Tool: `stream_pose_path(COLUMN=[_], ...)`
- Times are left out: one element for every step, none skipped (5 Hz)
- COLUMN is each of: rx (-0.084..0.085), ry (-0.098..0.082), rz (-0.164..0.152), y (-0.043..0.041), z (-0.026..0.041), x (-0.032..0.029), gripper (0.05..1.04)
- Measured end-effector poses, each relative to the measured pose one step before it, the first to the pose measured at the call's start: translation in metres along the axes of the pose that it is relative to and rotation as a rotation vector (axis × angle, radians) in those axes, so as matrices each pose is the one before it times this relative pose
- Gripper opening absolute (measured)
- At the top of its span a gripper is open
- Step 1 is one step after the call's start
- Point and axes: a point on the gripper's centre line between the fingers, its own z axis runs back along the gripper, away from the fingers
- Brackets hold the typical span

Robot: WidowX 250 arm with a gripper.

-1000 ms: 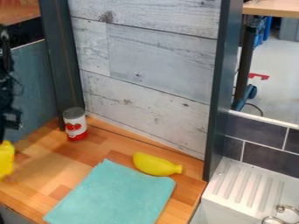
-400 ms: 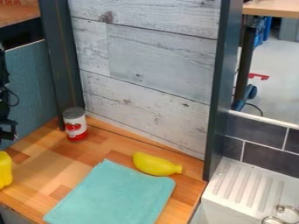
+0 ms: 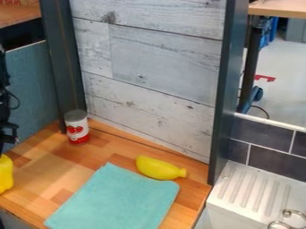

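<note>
Claw [image 3: 8, 138] near yellow object [image 3: 5, 173], wooden counter [image 3: 44, 167] alongside, cloth [image 3: 116, 197] near front edge

Whitewashed plank wall [image 3: 161, 67] beside dark tiles [image 3: 278, 163] and pale floor [image 3: 286, 67].

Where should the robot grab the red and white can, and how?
I'd grab the can around its upper sides, coming straight down from above. It stands upright with its round top facing up, so its curved sides look good to squeeze. The dark post is close behind it, so coming from the back looks hard.
</note>
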Motion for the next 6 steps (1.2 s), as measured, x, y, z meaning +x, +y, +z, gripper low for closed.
stream_pose_path(rx=[0.0106,0.0201,0.0264,0.0145,0.0092,-0.0123], ry=[-0.0502,-0.0511,-0.0422,-0.0442,-0.0251,-0.0028], rz=[0.0193,0.0417,-0.0005,-0.0798,-0.1453,-0.0911], y=[0.00072,0.00151,-0.00813,-0.02189,-0.04592,-0.02998], z=[0.02128,0.01994,0.0198,0.01892,0.01409,0.00466], x=[-0.00645,-0.00824,-0.01011,-0.00806,-0.00496,0.00056], gripper=[0.617,0.89,1.014,1.009,1.008,1.008])
